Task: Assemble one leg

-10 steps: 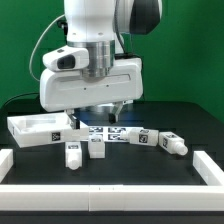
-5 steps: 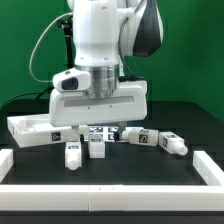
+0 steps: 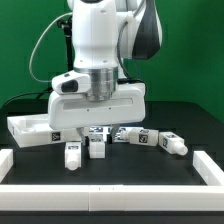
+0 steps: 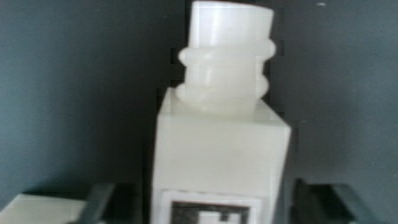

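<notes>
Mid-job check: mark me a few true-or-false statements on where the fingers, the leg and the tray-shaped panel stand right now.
1. A leg sits between the fingers. True.
2. The tray-shaped panel lies at the exterior view's right. False: the tray-shaped panel lies at the exterior view's left.
3. The leg's tag shows in the wrist view. True.
4. The leg's ribbed end is hidden from the wrist camera. False: the ribbed end shows plainly.
</notes>
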Controlling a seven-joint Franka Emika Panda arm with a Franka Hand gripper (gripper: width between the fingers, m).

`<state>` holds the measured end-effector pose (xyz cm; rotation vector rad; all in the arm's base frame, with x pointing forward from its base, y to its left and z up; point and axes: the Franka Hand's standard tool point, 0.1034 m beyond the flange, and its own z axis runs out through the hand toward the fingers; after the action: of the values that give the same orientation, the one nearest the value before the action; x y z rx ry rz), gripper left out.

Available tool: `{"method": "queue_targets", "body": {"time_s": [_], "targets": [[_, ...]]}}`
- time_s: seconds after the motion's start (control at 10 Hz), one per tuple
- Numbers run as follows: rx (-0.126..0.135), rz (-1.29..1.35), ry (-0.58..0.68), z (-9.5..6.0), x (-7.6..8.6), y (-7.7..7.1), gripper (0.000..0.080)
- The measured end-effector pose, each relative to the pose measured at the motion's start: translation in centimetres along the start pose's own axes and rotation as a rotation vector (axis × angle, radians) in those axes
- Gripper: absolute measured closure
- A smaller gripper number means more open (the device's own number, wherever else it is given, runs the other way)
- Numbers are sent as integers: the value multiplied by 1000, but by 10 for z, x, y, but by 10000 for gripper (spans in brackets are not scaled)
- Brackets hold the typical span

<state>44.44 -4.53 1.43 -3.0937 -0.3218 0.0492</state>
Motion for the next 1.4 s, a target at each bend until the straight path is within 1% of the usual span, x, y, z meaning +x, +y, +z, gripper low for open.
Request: {"method": "queue_targets", "body": {"time_s": [0.1,0.2,0.3,0.4,0.5,0.7,1.0,1.4], "targets": [[0,0,0,0,0,0,518],[-6,43,15,0,-5,-4,518],[-7,70,15,1,-16,-14,518],[-5,87,9,2,-22,-22,518],[-4,101,16,2,-23,-24,518],[-10,85,28,1,-25,-20,518],[-10,80,26,1,-29,-13,517],[-10,80,25,2,-29,-13,517]]}}
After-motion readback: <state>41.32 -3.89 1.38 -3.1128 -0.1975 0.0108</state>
